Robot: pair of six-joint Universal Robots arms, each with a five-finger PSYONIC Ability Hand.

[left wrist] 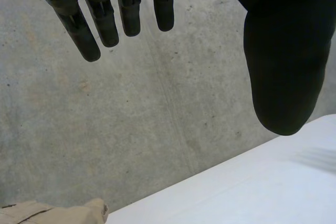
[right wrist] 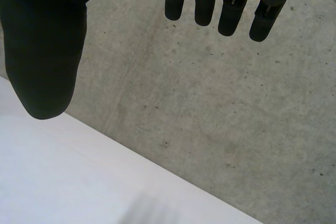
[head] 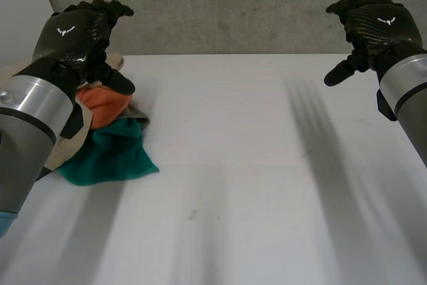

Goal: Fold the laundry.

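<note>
The laundry pile lies at the left of the head view on the white table. A teal cloth is in front, with an orange cloth behind it and a beige cloth at the side. The left hand is held over the pile, fingers relaxed and grasping nothing. The right hand, at upper right, is likewise released and well apart from the pile.

One cloth, probably the teal one, should be pinched at an edge and drawn to the bare middle before folding. Part of the pile is covered by the left arm, so the number of cloths cannot be told.
</note>
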